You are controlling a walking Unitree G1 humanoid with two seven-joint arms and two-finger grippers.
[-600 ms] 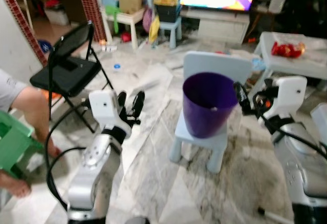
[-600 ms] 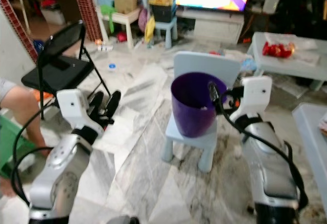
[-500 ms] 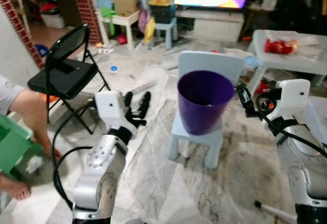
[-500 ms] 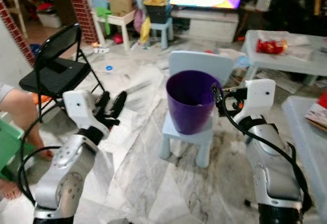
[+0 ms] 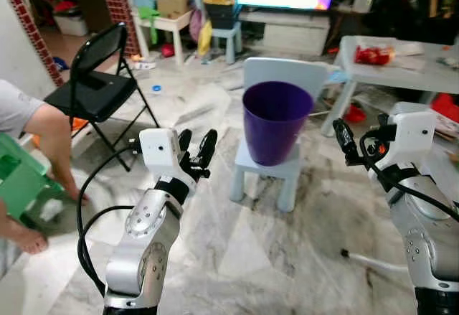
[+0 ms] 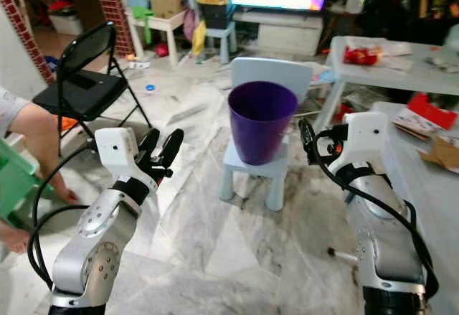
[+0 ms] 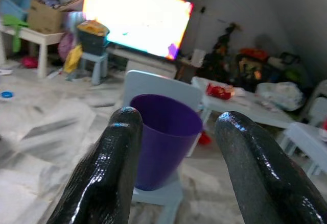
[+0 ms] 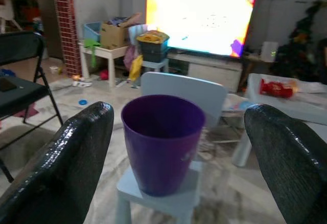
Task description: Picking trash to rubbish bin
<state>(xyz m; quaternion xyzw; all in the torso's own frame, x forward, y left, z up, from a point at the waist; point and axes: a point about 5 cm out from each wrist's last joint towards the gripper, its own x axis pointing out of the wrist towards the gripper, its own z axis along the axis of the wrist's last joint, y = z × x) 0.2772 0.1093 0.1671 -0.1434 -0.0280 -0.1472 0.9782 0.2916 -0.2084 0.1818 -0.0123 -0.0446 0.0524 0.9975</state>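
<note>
Bin, purple, upright, is standing on a small pale chair on the marble floor. Left claw and right claw are hovering on either side of it, both spread wide, grasping nothing.

Purple bin on a small chair

The purple bin stood upright and open-topped on the seat of a pale blue child's chair, against its backrest.
</note>
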